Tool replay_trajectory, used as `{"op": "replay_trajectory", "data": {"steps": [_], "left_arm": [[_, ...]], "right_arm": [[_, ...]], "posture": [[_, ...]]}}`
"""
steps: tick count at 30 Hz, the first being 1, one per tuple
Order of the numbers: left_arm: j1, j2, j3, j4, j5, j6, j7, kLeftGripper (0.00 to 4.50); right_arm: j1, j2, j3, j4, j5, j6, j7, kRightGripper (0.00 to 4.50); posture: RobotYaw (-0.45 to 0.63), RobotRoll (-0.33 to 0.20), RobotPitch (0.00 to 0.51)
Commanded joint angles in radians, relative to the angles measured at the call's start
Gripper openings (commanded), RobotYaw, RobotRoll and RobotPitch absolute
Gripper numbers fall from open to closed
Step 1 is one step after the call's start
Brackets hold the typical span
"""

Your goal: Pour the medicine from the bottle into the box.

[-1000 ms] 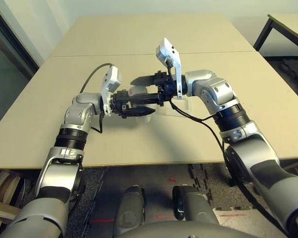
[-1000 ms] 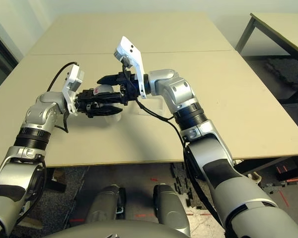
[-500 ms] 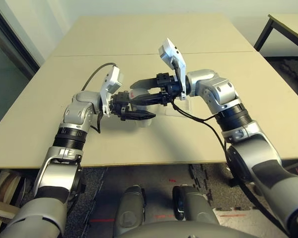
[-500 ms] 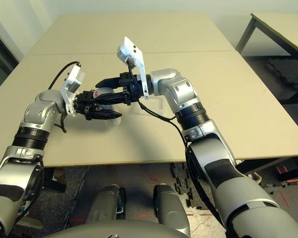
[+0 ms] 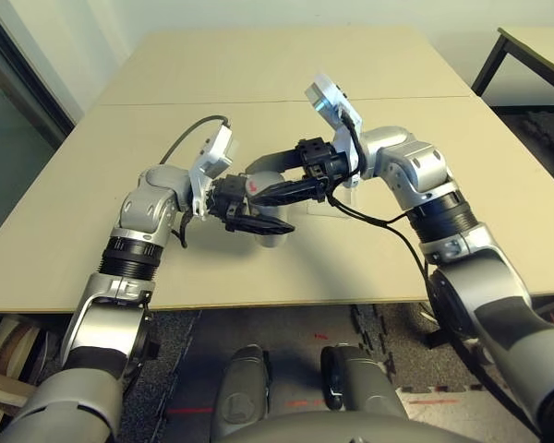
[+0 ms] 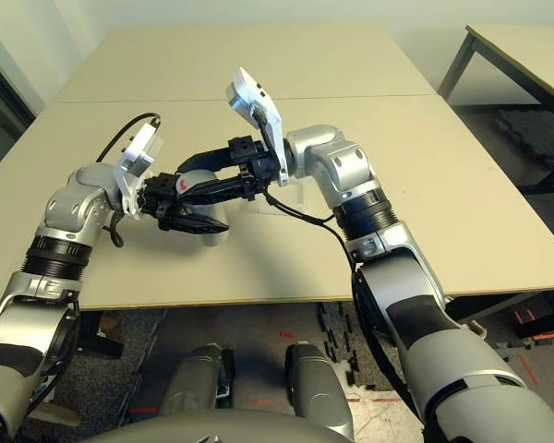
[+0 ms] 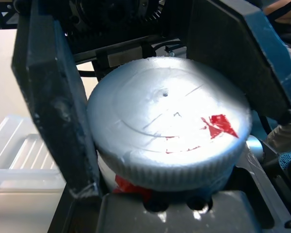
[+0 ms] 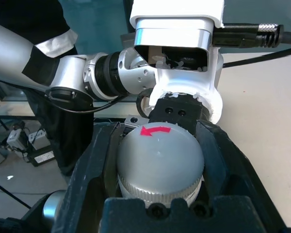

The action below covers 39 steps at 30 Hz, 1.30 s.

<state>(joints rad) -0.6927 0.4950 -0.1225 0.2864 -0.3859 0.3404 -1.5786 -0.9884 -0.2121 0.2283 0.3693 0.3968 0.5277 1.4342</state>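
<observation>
In the head views, the small silver-grey cylindrical bottle with a red mark [image 5: 257, 184] was held above the tan table [image 5: 286, 83], standing roughly upright between the two arms. The left gripper [image 5: 258, 208] was closed on the body of the bottle and the right gripper [image 5: 275, 183] was around its cap, the black fingers of both overlapping around it. The shallow square box of clear plastic [image 5: 337, 196] was seen resting on the table just behind the right gripper, partly hidden by the wrist.

In the left wrist view, a ribbed silver-grey round end of the bottle [image 7: 167, 133], marked with red, was seen between the right gripper's black fingers [image 7: 56, 97]. Part of the clear box [image 7: 19, 160] was seen on the table beyond.

In the right wrist view, the bottle's same rounded end [image 8: 160, 160], bearing a red arrow, was seen gripped between the right gripper's fingers [image 8: 99, 165], with the left gripper's white wrist housing [image 8: 177, 53] directly behind it.
</observation>
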Motion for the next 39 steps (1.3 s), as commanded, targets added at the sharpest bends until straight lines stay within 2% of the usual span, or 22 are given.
{"op": "replay_trajectory", "data": {"steps": [1,3,12,28,34,39], "left_arm": [[-0.003,0.018,0.001,-0.01,-0.006,-0.002,0.005,2.85],[0.001,0.023,0.003,-0.007,-0.006,-0.007,0.004,2.85],[0.02,0.036,0.005,-0.03,-0.02,-0.001,0.009,2.85],[0.047,0.05,0.002,-0.073,-0.043,0.016,0.028,2.85],[0.05,0.06,0.019,-0.05,-0.035,0.003,0.036,2.85],[0.059,0.073,0.027,-0.036,-0.034,-0.006,0.036,2.85]], "right_arm": [[0.004,0.006,0.033,-0.023,0.004,-0.004,0.031,3.92],[0.001,0.006,0.032,-0.018,0.0,-0.007,0.031,4.5],[-0.01,0.001,0.023,0.016,-0.013,-0.028,0.014,4.5],[-0.063,0.027,-0.012,0.186,-0.039,-0.117,-0.039,4.5],[-0.064,-0.024,-0.062,0.194,-0.019,-0.108,-0.044,4.5],[-0.036,-0.105,-0.099,0.155,-0.002,-0.077,-0.038,4.5]], "posture": [[0.03,0.0,0.051],[0.03,0.0,0.051],[0.03,0.0,0.049],[0.05,0.0,0.049],[0.04,0.0,0.044],[0.03,0.0,0.043]]}}
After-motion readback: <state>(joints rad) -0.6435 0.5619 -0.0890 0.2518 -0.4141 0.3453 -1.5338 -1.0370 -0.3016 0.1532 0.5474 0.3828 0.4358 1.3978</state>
